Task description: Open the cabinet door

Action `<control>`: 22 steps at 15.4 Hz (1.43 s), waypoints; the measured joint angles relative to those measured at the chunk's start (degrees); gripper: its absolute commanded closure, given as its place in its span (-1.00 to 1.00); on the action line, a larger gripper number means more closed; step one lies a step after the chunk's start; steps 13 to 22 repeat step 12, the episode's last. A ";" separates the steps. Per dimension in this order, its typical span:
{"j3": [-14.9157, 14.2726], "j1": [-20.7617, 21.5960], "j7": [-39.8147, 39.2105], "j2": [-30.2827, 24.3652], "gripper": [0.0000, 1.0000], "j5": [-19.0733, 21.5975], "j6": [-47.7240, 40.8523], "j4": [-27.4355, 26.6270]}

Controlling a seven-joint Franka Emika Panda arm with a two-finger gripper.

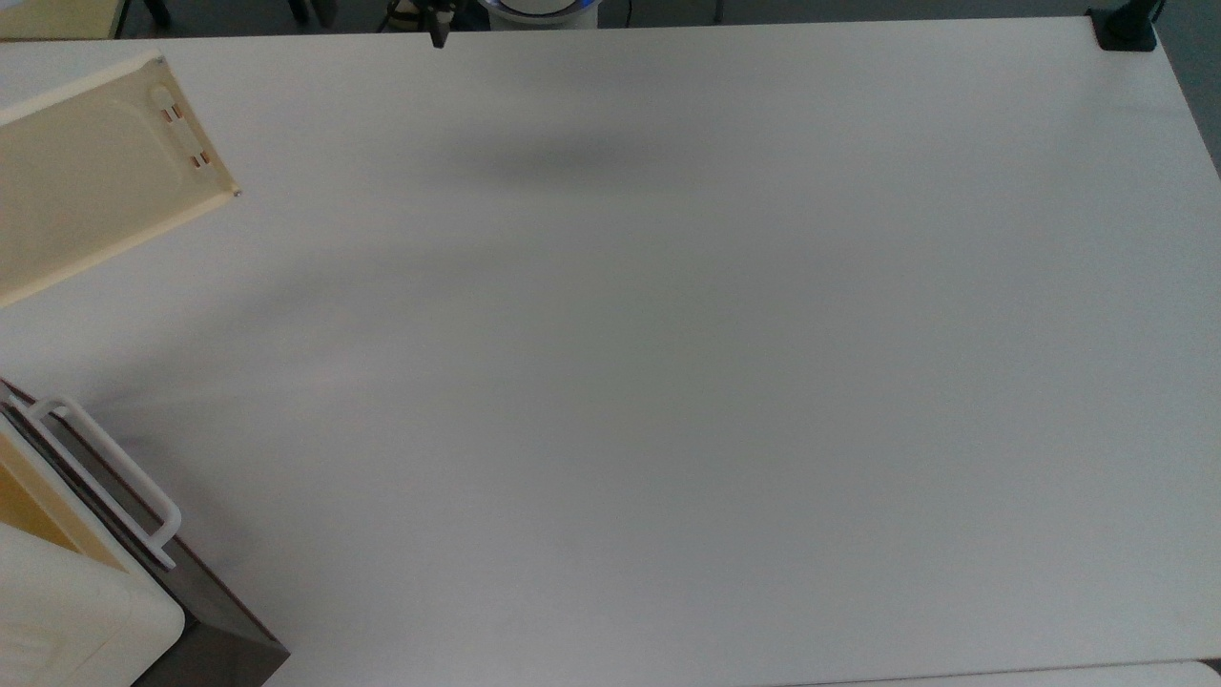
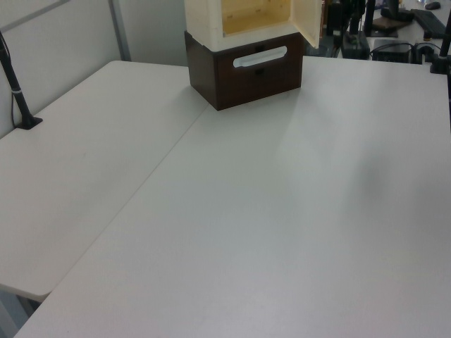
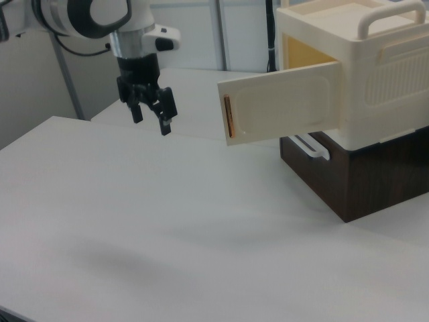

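Observation:
The cabinet door (image 3: pixel 281 107) stands swung wide open from the cream cabinet (image 3: pixel 375 74), its copper-orange strip handle (image 3: pixel 227 115) at the free edge. In the top view its pale yellow reverse face (image 1: pixel 95 172) with the oblong slot (image 1: pixel 184 132) lies at the top view's left. In the left view the door (image 2: pixel 307 21) juts out on the cabinet's right. My gripper (image 3: pixel 151 119) hangs open above the table, well off to the right view's left of the handle, holding nothing. One fingertip (image 1: pixel 438 36) pokes in at the top view's upper edge.
Under the cabinet sits a dark brown drawer (image 3: pixel 348 174) with a white loop handle (image 2: pixel 259 57). The white table (image 1: pixel 668 382) spreads wide. A black clamp post (image 1: pixel 1126 29) stands at the far corner, and the arm's base (image 1: pixel 539 10) at the far edge.

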 measured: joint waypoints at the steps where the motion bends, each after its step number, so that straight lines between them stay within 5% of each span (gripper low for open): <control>1: -0.91 0.29 -0.50 0.00 -1.00 0.35 0.00 0.79; 22: -1.35 1.67 -0.62 0.57 -1.00 0.41 0.00 1.75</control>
